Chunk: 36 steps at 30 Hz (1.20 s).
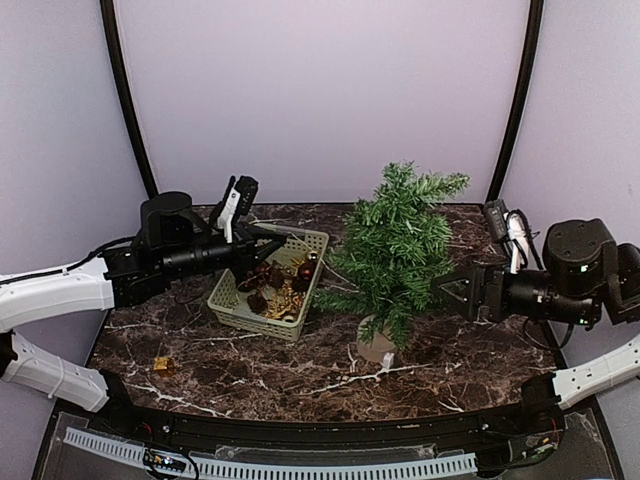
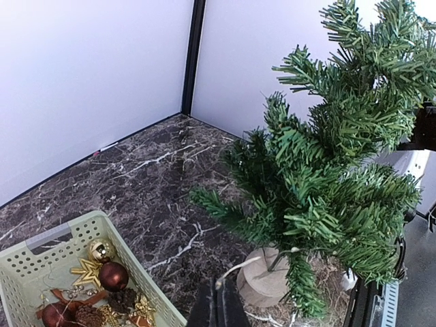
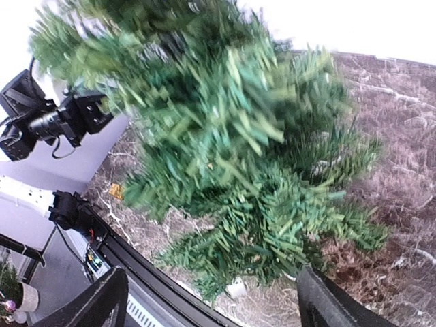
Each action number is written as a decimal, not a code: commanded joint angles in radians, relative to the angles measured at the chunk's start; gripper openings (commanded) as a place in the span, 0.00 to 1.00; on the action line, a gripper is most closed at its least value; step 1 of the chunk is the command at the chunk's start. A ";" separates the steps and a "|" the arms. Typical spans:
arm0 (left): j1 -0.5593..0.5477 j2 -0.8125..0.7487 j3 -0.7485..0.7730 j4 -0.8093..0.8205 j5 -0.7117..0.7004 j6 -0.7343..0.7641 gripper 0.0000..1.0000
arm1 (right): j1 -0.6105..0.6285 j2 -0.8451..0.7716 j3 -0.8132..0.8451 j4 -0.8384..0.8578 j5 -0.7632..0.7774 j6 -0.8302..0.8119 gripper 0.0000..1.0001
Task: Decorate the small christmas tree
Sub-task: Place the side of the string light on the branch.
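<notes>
The small christmas tree (image 1: 400, 240) stands upright on its round tan base (image 1: 377, 340) at centre right; it also shows in the left wrist view (image 2: 327, 170). The pale green basket (image 1: 255, 322) of red and gold ornaments (image 1: 275, 285) sits to its left. My left gripper (image 1: 278, 243) hovers over the basket's right part, shut (image 2: 219, 289) on a thin pale string (image 2: 262, 264) that sticks out toward the tree base (image 2: 269, 276). What hangs from the string is hidden. My right gripper (image 1: 455, 290) is wide open and empty, right beside the tree's right side, with the blurred branches (image 3: 225, 150) filling its view.
A small gold ornament (image 1: 163, 365) lies loose on the marble table at front left, also in the right wrist view (image 3: 116, 192). A white tag (image 1: 388, 358) lies by the tree base. Flat walls close the back and sides. The basket rim (image 2: 139, 266) is just left of my left fingers.
</notes>
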 commanded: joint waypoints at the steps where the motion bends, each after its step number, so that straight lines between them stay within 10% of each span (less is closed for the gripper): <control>1: 0.007 0.021 0.049 0.007 -0.018 0.037 0.00 | -0.006 0.011 0.103 0.044 0.070 -0.108 0.90; 19: 0.070 0.090 0.108 0.100 0.193 0.118 0.00 | -0.059 0.239 0.450 0.167 0.230 -0.508 0.99; 36: 0.093 0.223 0.240 0.153 0.279 0.190 0.00 | -0.556 0.587 0.825 0.113 -0.306 -0.639 0.94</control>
